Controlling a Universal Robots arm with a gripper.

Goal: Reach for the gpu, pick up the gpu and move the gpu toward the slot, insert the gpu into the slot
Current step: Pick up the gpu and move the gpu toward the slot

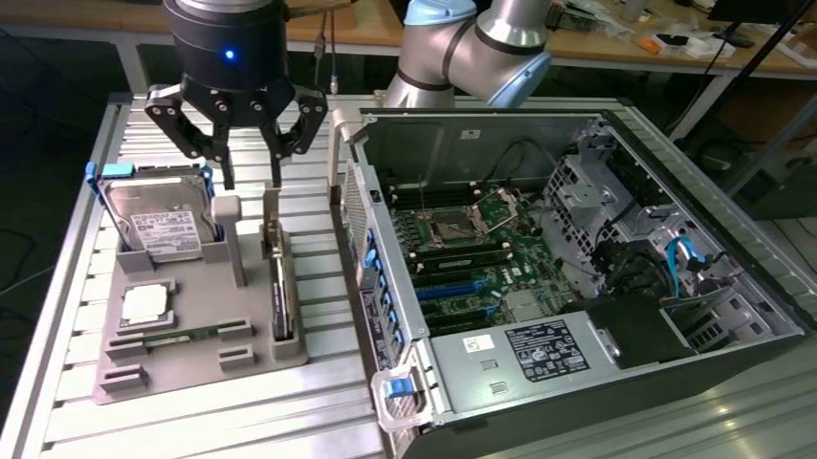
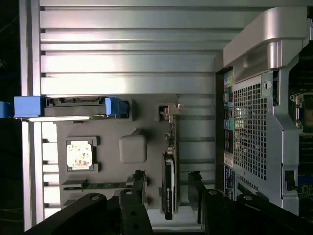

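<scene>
The gpu [image 1: 279, 292] is a thin dark card standing on edge in the right-hand groove of a grey holder [image 1: 191, 359], its silver bracket at the far end. My gripper [image 1: 252, 182] hangs open above the far end of that holder, nothing between its fingers. In the wrist view the gpu [image 2: 168, 181] lies edge-on between my two dark fingers [image 2: 138, 193], which stand apart on either side of it above it; the gripper [image 2: 167, 196] holds nothing. The slot [image 1: 450, 284] is among the blue and black card slots on the motherboard inside the open computer case [image 1: 613, 316].
The holder also carries a silver hard drive [image 1: 160, 228] in a blue-tabbed carrier, a square processor [image 1: 147, 304] and a green memory stick [image 1: 179, 335]. The open case's wall [image 2: 254, 122] rises close beside the holder. Everything rests on a ribbed aluminium table [image 1: 191, 421].
</scene>
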